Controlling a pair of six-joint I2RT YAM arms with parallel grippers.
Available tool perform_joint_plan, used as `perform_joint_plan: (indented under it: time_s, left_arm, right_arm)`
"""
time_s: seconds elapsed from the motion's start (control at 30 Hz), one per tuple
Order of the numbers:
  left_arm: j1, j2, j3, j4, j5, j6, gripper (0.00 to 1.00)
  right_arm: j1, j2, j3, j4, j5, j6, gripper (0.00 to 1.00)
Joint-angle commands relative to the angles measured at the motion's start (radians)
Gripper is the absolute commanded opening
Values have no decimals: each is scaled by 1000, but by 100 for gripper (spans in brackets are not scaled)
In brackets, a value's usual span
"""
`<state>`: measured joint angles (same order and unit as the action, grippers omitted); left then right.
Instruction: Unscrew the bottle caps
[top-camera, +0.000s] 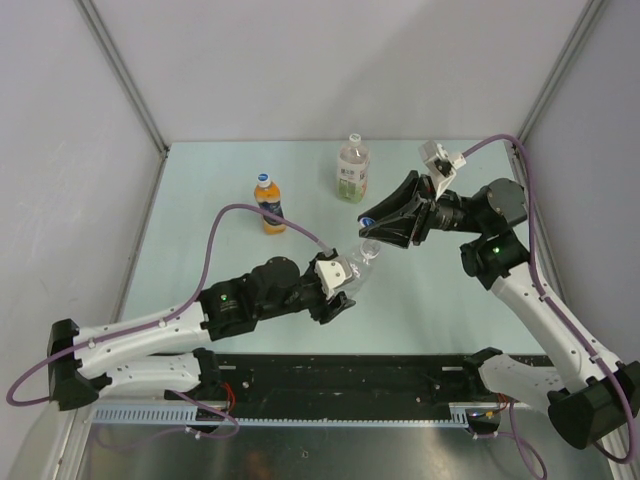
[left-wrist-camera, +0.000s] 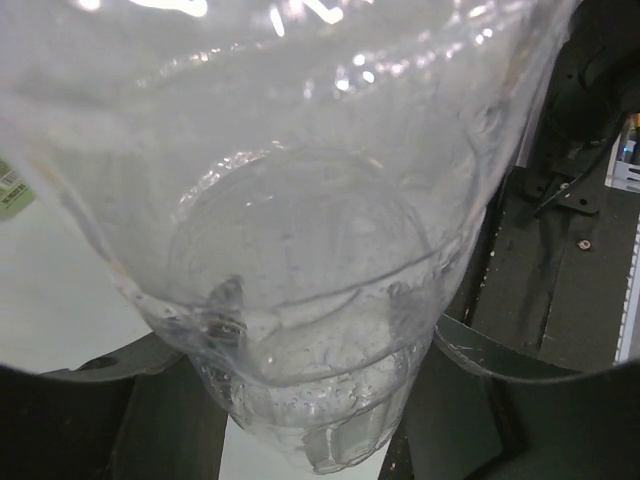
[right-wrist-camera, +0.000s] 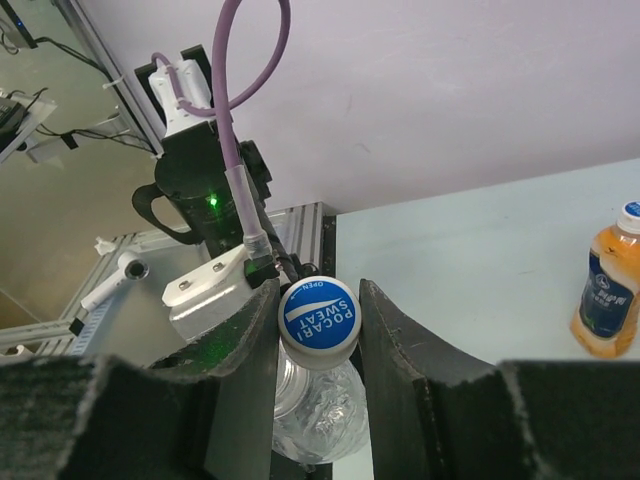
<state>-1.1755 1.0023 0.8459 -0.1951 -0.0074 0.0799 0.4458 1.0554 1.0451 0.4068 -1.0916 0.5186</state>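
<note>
Right gripper (top-camera: 370, 230) is seen clamped on the blue cap (right-wrist-camera: 319, 316) of a clear bottle (top-camera: 360, 262); the bottle is grasped by its body in the left gripper (top-camera: 342, 280) and held tilted over the middle of the table (top-camera: 200, 230); an orange bottle (top-camera: 270, 208) and a green-labelled bottle (top-camera: 352, 172), both capped, are stood upright near the far edge, well apart from both arms.
</note>
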Motion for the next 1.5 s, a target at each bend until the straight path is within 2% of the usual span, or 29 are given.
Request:
perform_joint_plan:
  time_s: [0.0,0.27,0.47,0.8,1.03,1.37,1.47]
  left_arm:
    - [-3,-12,-7,56,-42,21,0]
    - [-3,-13,-20,67,-77,21,0]
    - [11,-16,-49,95,-81,9,0]
    - [210,11,-106,181,214,-122,0]
    - [365,20,-200,363,464,-259,0]
    - [413,30,-236,421,578,-328,0]
    - [414,33,-239,422,588,-336,0]
  right_arm:
    - [7,-20,3,1,49,-21,0]
    - [-3,-31,3,-54,165,-37,0]
    - [-46,-34,4,-174,391,-36,0]
    - [-166,-1,-93,-271,603,24,0]
    - [-180,46,-217,-280,732,-14,0]
    - [-170,267,-295,-266,915,-13,0]
    - [-166,348,-295,-268,960,-7,6]
